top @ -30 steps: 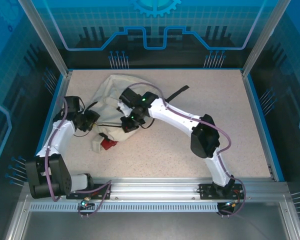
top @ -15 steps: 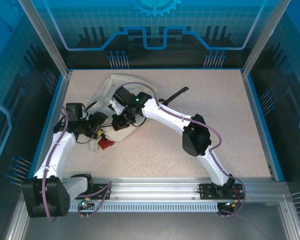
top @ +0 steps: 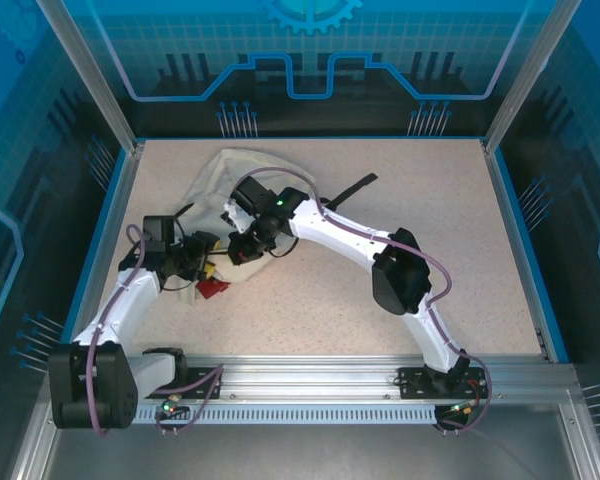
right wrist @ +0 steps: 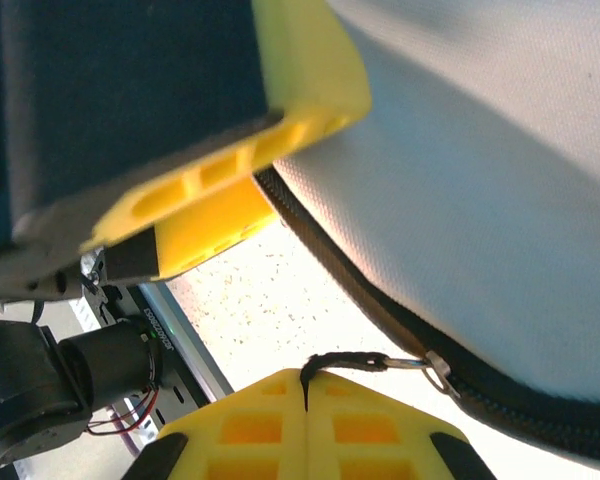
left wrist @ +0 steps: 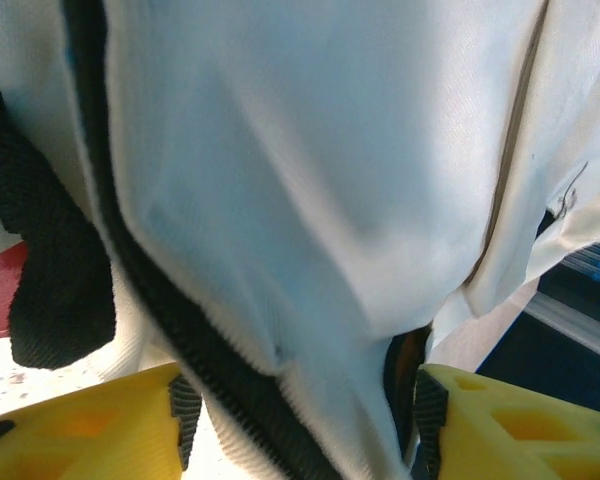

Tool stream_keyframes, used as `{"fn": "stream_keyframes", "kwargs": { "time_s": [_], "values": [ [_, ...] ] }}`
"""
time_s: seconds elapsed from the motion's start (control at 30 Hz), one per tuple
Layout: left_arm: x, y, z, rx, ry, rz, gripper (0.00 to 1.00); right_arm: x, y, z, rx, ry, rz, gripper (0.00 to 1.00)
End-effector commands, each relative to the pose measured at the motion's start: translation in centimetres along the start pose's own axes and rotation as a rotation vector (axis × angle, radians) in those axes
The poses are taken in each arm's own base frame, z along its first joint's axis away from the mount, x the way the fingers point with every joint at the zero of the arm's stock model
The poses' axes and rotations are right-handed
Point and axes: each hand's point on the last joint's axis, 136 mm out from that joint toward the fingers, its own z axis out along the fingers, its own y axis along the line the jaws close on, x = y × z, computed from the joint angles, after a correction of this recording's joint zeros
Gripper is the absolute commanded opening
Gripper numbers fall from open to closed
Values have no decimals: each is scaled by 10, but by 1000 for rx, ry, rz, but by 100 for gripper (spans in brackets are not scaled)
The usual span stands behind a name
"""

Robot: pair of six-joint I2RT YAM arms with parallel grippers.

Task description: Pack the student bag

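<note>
Right hand (right wrist: 305, 395) is pressing its yellow fingers together on the black zipper pull (right wrist: 345, 362) at the near edge of the bag (top: 215, 185). Just beside it, the left hand (left wrist: 300, 420) is holding its fingers apart around a hanging fold of cream fabric and its black zipper edge. A red thing (top: 212, 290) is peeking out under that edge. The bag is lying crumpled on the counter's (top: 400, 270) left half, with its black strap (top: 352, 186) trailing off to the right.
</note>
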Motion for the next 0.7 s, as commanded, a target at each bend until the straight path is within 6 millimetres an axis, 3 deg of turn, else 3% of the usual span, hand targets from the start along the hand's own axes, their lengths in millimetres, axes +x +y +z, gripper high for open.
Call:
{"fn": "stream_keyframes", "kwargs": {
  "time_s": [0.0,0.07,0.27,0.5,0.67],
  "values": [
    [-7,-1,6,4,-31,6,46,0,6,-19,9,-30,-20,0],
    [-9,5,8,-15,-39,15,31,4,-7,-23,72,-30,-9,0],
    [-12,28,7,-103,-70,53,1,9,-54,-44,268,-46,56,0],
    [-10,43,5,-151,-70,80,0,12,-125,-65,489,-44,183,0],
    [-7,49,3,-168,-65,99,0,4,-156,-73,572,-60,223,0]
  ]
}}
